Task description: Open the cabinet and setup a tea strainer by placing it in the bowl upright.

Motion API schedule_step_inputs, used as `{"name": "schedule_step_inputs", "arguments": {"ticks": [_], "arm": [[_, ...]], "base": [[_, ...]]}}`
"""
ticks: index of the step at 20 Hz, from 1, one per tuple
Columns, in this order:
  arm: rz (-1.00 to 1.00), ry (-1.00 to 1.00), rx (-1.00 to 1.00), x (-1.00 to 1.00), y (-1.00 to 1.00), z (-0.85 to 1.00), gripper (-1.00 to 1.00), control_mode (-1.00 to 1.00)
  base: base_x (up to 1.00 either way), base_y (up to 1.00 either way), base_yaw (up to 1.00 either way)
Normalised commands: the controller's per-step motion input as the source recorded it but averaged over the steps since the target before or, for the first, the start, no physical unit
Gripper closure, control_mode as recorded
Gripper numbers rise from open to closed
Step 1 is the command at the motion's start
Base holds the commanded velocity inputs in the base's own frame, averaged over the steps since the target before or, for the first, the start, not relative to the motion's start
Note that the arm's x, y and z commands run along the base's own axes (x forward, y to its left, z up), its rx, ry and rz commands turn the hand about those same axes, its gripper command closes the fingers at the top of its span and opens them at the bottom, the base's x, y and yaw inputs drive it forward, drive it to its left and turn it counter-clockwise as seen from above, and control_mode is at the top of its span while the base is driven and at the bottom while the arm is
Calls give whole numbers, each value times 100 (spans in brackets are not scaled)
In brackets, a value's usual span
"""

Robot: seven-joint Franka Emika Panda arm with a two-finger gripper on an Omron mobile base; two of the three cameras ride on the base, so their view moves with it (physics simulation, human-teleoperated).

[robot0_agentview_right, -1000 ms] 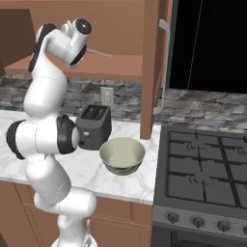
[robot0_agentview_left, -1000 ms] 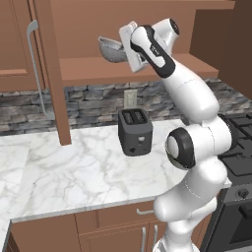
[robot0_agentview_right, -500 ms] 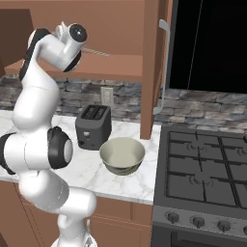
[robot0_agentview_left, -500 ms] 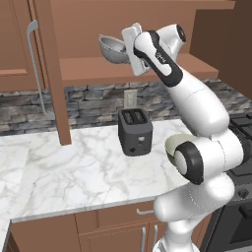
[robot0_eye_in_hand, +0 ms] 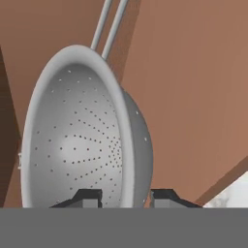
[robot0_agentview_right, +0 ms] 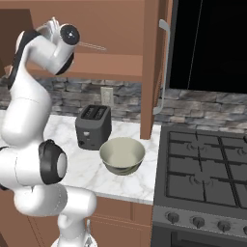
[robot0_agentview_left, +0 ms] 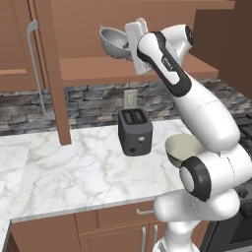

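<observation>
- I was working in a home kitchen: a white marble counter [robot0_agentview_left: 74, 172] ran under reddish-brown wall cabinets [robot0_agentview_left: 19, 44].
- A dark toaster [robot0_agentview_left: 135, 131] sat near the counter's back edge, below a stone backsplash [robot0_agentview_left: 93, 101].
- A gas stove [robot0_agentview_right: 207, 169] adjoined the counter's right edge.

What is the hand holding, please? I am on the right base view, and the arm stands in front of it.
Observer: The hand is shut on the tea strainer, one finger inside its rim and one outside.
Operator: How does the strainer sit?
Observer: In the left base view it is somewhat tilted, but roughly upright.
Operator: Is it out of the cabinet yet?
Observer: No, it hangs just above the shelf of the cabinet.
</observation>
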Motion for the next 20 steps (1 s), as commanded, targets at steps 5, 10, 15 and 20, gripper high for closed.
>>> {"name": "schedule_step_inputs", "arguments": {"ticks": [5,10,15,20], "arm": [[0,0,-1,-72,0,25,100,-100],[1,0,-9,-100,-6,0,100,-100],[3,-1,-17,-100,-28,-1,100,-100],[7,0,-24,-60,-37,-24,100,-100]], "base": [[0,0,0],[0,0,0],[0,0,0],[0,0,0]]}}
